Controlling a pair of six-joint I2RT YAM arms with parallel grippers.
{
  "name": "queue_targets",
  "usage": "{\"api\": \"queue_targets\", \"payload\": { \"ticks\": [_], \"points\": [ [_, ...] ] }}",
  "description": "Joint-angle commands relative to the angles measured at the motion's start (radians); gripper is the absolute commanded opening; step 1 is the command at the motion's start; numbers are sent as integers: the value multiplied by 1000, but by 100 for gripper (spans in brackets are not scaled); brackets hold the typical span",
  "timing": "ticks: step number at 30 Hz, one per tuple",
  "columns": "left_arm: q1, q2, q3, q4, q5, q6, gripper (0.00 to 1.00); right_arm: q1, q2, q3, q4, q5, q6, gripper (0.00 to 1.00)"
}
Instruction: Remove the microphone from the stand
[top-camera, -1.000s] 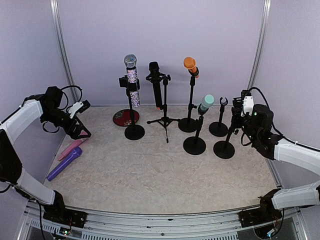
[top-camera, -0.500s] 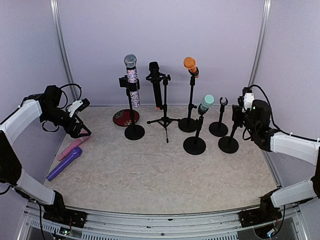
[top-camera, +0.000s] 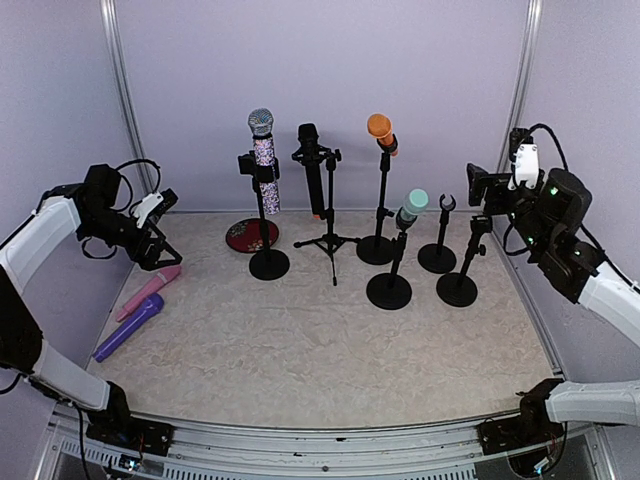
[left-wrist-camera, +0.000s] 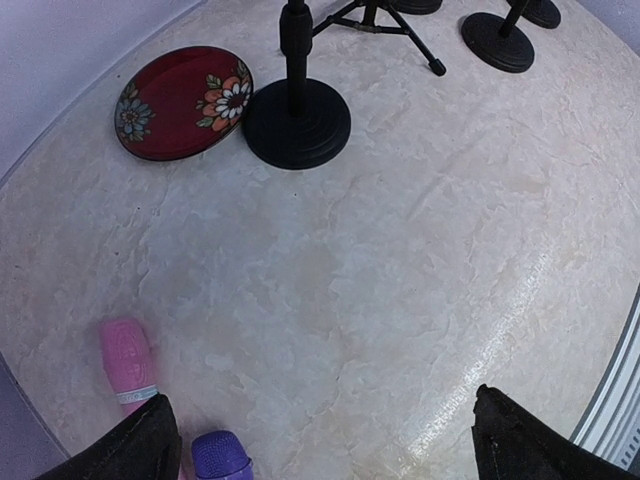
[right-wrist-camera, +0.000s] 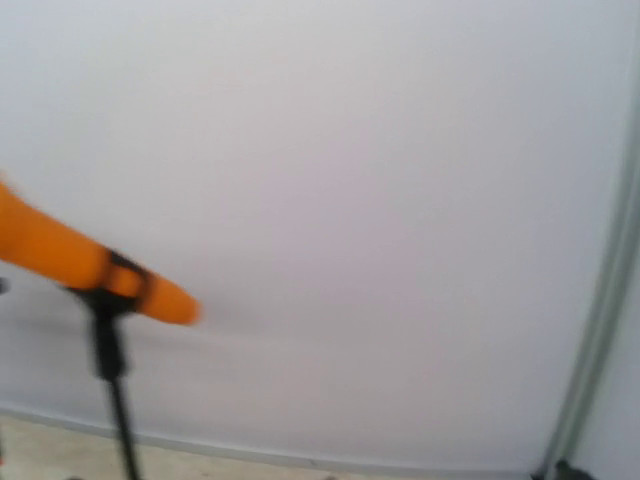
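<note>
— What did you see?
— My left fingers (left-wrist-camera: 130, 450) were spread above the left tabletop (left-wrist-camera: 400, 250); the right fingers (top-camera: 474, 186) were also spread. The teal mic (top-camera: 411, 207) sat in its stand (top-camera: 389, 291), right of centre.

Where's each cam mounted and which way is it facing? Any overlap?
Top external: high behind the robot, looking down across the table; left arm and right arm show.
Left wrist: looking down at red plate and pink microphone; left pincer open, tips in bottom corners.
Right wrist: roughly level, facing the back wall; blurred orange microphone; no robot parts.
Shared: top and left wrist, red plate; top and right wrist, orange microphone.
</note>
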Motion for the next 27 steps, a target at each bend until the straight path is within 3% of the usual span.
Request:
{"api": "queue_targets", "payload": {
  "ticks": [1, 9, 13, 19, 27],
  "points": [
    [-10, -17, 45, -21, 15, -2, 99, 119, -12, 31, -113, -26, -95, 100],
    [-10, -53, 53, -22, -7, -24, 99, 333, 25, -23, -74, -61, -219, 100],
    [-10, -75, 54, -32, -9, -25, 99, 350, 79, -22, -41, -52, -220, 100],
    [-10, -104, 48, -41, -16, -27, 99, 340, 249, 37, -10, 87, -235, 100],
    [-11, -147, 26, -47, -28, -18, 99, 322, 335, 39, 106, 147, -236, 71]
  ]
}}
